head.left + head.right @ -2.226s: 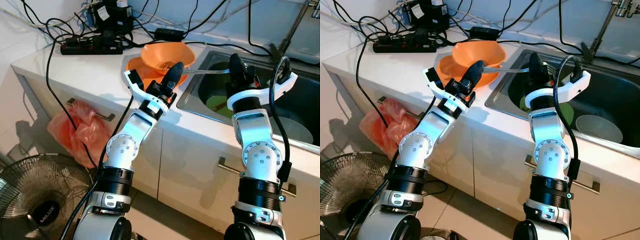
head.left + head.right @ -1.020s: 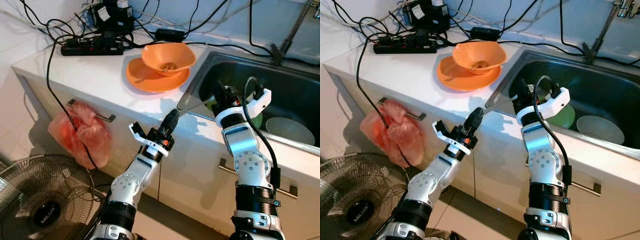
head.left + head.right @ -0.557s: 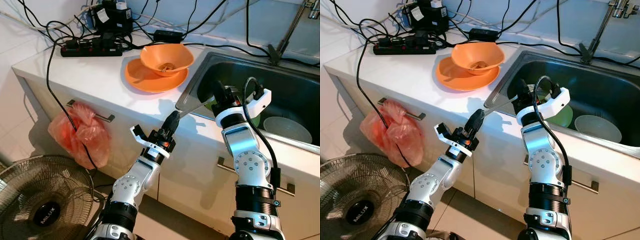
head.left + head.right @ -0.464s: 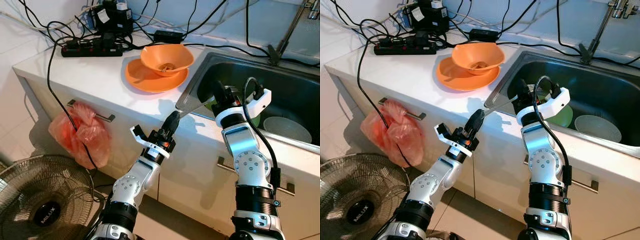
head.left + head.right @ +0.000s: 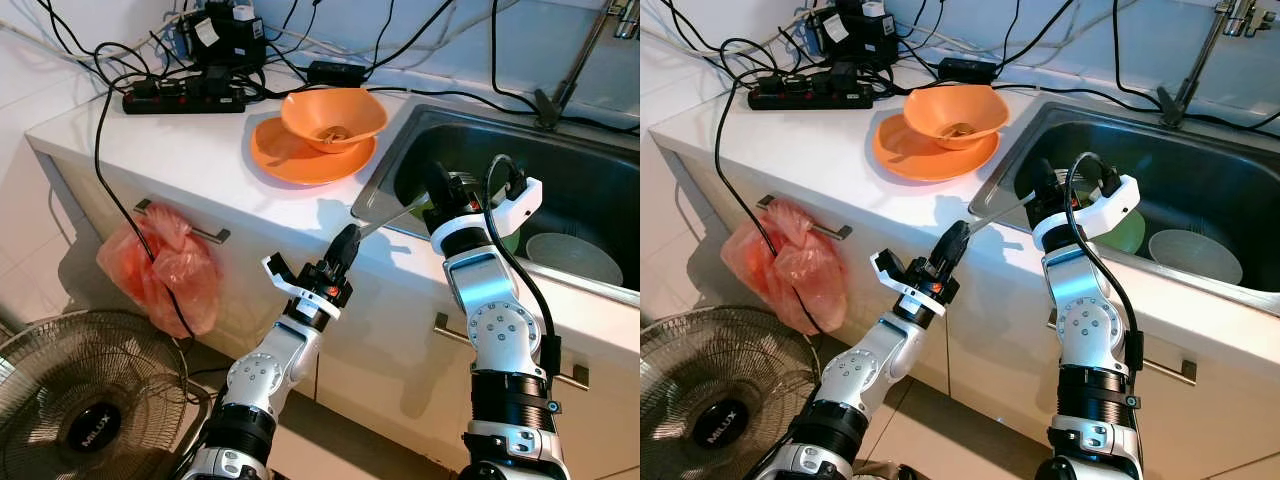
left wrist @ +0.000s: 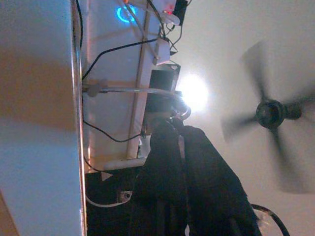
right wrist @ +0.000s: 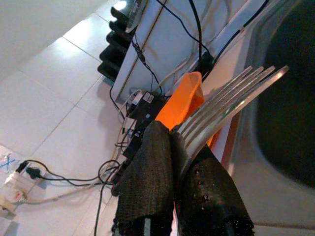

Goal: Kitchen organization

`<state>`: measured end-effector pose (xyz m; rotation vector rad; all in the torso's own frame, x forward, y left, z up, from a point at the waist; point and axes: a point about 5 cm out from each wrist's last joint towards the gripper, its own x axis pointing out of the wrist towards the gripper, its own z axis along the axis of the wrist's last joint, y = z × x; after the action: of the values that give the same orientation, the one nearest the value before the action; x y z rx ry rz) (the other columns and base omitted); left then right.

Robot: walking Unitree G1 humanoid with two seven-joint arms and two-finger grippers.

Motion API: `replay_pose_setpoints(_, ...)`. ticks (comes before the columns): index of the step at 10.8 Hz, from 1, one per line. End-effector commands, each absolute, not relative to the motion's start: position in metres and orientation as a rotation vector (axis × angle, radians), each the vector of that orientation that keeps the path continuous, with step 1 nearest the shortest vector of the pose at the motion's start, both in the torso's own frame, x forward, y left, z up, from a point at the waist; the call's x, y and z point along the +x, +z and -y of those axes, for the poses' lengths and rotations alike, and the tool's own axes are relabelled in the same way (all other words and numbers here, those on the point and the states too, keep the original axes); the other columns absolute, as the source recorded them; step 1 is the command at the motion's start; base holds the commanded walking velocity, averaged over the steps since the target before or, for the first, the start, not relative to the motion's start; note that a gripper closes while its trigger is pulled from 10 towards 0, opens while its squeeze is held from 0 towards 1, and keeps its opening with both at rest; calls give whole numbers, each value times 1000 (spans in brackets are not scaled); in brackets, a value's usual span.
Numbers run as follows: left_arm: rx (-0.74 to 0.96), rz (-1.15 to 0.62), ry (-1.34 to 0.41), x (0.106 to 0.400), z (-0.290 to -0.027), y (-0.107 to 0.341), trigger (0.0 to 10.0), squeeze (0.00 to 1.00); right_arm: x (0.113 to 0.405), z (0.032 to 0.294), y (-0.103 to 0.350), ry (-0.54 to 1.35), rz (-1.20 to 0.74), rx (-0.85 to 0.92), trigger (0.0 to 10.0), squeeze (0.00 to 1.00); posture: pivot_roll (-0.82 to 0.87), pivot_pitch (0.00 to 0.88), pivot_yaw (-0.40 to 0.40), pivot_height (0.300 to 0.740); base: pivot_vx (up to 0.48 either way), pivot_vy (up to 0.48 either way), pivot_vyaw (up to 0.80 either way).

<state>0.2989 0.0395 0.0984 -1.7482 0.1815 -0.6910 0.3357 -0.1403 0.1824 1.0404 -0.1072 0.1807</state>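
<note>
My right claw (image 7: 179,169) pinches a fork (image 7: 231,96) over the sink (image 5: 1200,190); orange bowl (image 5: 955,115) and plate (image 5: 905,150) remain unsorted, back middle.

We see left claw (image 5: 345,240) low before white surface (image 5: 190,140) edge, fingers together. Right claw (image 5: 440,185) raised at sink (image 5: 590,200) rim, clamped on fork (image 5: 385,212) angling toward left claw. Beyond left claw: orange bowl (image 5: 333,113) on orange plate (image 5: 300,158). Green dish (image 5: 508,240) just behind right claw.
</note>
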Motion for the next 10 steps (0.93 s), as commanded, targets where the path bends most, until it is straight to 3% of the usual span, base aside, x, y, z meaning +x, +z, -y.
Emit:
replay_pose_setpoints(1, -1327, -9, -672, 339, -28, 196, 10000, 0, 333, 156, 225, 194, 307, 1084, 10000, 0, 68, 190, 44, 740, 0, 0, 0)
replay_pose_setpoints(7, -1327, -9, -672, 339, -28, 196, 10000, 0, 333, 156, 225, 194, 307, 1084, 10000, 0, 68, 190, 44, 740, 0, 0, 0)
replay_pose_setpoints(8, -1167, 102, -538, 355, -76, 182, 10000, 1000, 336, 160, 194, 145, 225, 1034, 10000, 0, 76, 0, 0, 740, 0, 0, 0)
replay_pose_setpoints(10, -1156, 141, -548, 358, -86, 182, 10000, 1000, 338, 161, 185, 133, 200, 1034, 10000, 0, 74, 0, 0, 740, 0, 0, 0)
